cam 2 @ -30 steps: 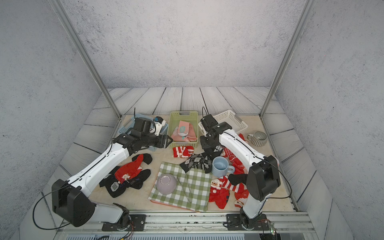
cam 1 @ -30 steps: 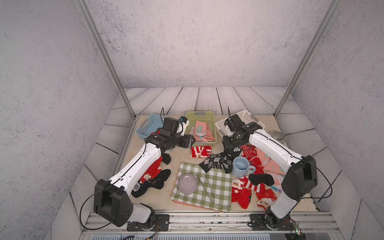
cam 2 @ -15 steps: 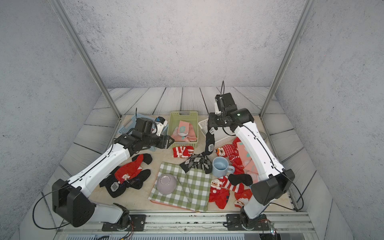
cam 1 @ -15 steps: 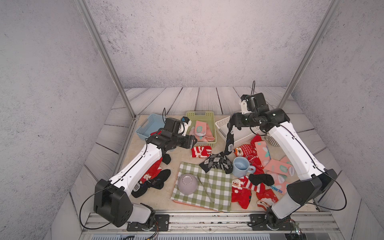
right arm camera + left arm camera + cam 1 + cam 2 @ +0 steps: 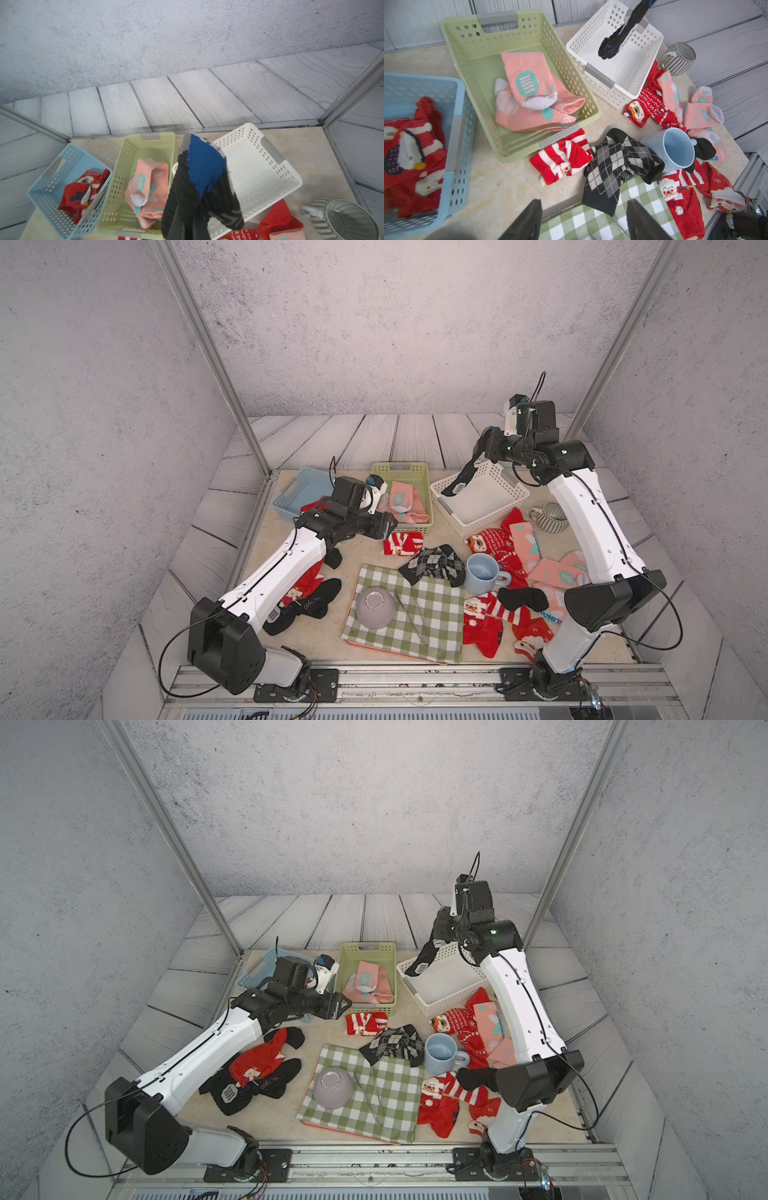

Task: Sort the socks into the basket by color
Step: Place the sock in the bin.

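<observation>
Black and blue, a soft knitted sock (image 5: 459, 481) dangles from the right fingers (image 5: 482, 446), which are pinched shut on its top. It hangs over the white plastic basket with holes (image 5: 492, 517) at the far right corner of the pale stone table (image 5: 357, 556). Nothing lies in that basket yet.

Along the far edge, the green holed basket (image 5: 401, 467) has ribbed pink socks with teal patches (image 5: 401, 502) in it. The blue holed basket (image 5: 297, 489) has fluffy red Christmas socks (image 5: 411, 149).

I think the sorting has begun but is far from done. Lots of socks are left. A stripy red sock (image 5: 403, 543) and a black diamond-pattern sock (image 5: 434, 566) lie mid-table. More pink socks (image 5: 557, 574) and red socks (image 5: 496, 545) are by the right edge, and black socks (image 5: 316, 603) are by the left edge.

The left fingers (image 5: 527, 222) stand wide apart, holding nothing, near the stripy red sock.
</observation>
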`<state>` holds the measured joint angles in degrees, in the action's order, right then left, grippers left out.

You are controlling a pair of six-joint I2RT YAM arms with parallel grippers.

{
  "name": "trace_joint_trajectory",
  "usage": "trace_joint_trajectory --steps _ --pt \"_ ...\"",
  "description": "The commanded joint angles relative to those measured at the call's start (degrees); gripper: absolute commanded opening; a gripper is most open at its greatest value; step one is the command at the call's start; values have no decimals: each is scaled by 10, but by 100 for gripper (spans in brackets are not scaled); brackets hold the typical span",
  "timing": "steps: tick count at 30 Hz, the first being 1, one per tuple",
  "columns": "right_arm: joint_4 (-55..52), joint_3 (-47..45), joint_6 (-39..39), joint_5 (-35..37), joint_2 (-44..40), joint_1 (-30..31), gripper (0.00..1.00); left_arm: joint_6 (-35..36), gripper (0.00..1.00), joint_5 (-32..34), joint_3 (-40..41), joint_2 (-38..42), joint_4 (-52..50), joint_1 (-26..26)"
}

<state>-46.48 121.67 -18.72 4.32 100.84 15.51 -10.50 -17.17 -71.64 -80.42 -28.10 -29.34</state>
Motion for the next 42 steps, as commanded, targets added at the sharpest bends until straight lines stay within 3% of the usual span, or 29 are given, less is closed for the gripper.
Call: trace_joint_trajectory --steps 1,6,14,20,23,27,32,40,42 --pt "18 23 19 30 38 -16 0 8 68 3 -21 -8 -5 -8" --pt "3 29 28 2 100 -26 0 10 68 5 -26 -16 -7 -14" --pt "-8 -13 1 -116 216 -35 0 39 67 20 -33 -38 -39 -37" --pt "-14 -40 -18 -134 265 -38 5 52 67 24 -26 -57 -60 -51" --pt "-15 -47 -19 -132 273 -37 15 54 68 22 -20 -66 -61 -59" --pt "-29 -43 -20 -134 278 -38 47 59 68 20 -14 -83 -61 -74" --pt "-30 -42 -21 -140 253 -38 69 65 69 19 -12 -103 -55 -87" --pt "-50 -53 -29 -151 163 -33 93 77 67 15 -29 -155 -66 -116" --pt "-53 -72 -29 -153 132 -29 94 78 67 14 -32 -167 -67 -123"
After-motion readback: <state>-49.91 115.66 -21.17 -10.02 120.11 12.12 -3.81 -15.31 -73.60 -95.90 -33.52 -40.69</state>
